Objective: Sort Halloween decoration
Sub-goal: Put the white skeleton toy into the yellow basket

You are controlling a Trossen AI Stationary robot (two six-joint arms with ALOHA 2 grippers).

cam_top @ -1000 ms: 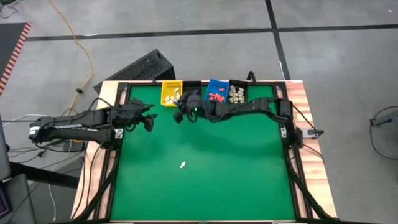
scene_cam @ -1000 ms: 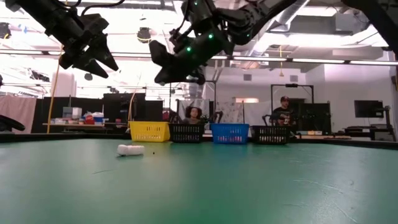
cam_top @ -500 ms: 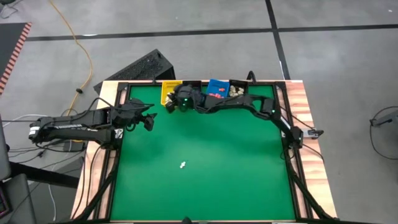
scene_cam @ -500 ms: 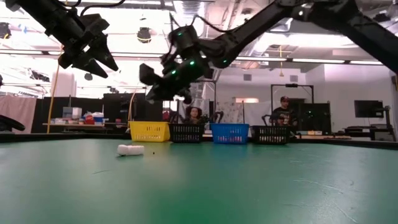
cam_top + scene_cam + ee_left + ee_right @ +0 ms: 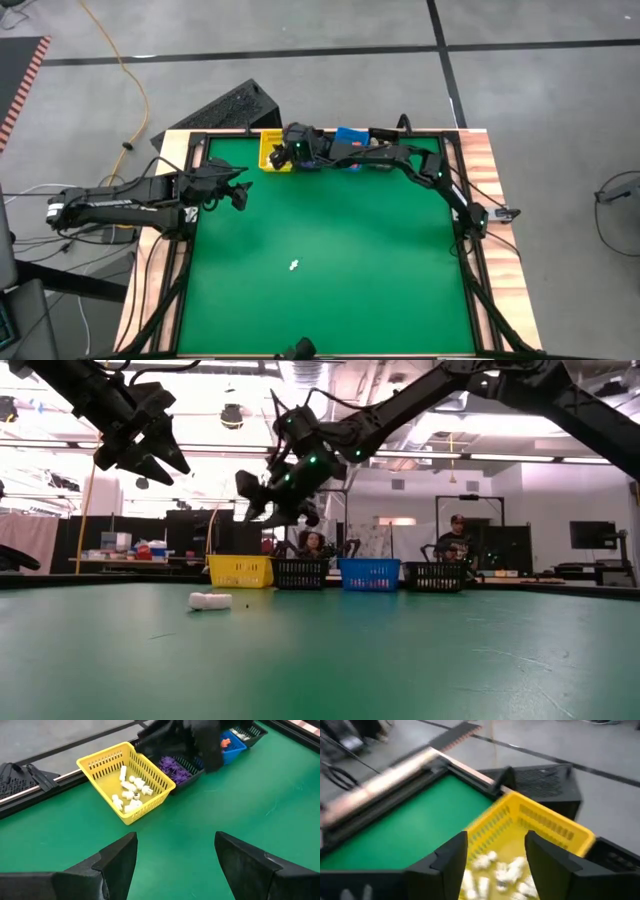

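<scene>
My right gripper [image 5: 495, 852] stands open over the yellow bin [image 5: 270, 152], which holds several white pieces [image 5: 495, 872]; nothing is between its fingers. In the high view it is at the table's far edge [image 5: 288, 150]. A single white piece [image 5: 294, 265] lies on its side on the green mat, mid-table, also in the low view [image 5: 210, 600]. My left gripper [image 5: 175, 855] waits open above the mat's left side [image 5: 236, 192], facing the bins. Purple pieces fill a black bin [image 5: 175, 767], and orange-red ones lie in the blue bin [image 5: 230, 742].
Four bins stand in a row along the far edge: yellow [image 5: 240, 571], black [image 5: 300, 573], blue [image 5: 369, 573], black [image 5: 435, 576]. My right arm [image 5: 400, 160] stretches across above them. Two people [image 5: 457, 535] sit in the room behind. Bare green mat [image 5: 380, 260] fills the middle and near side.
My right gripper has swung toward the table's far edge, from over the mat in front of the bins to above the yellow bin, rolling a little. In the low view its fingers stand wider apart than before: it has opened.
</scene>
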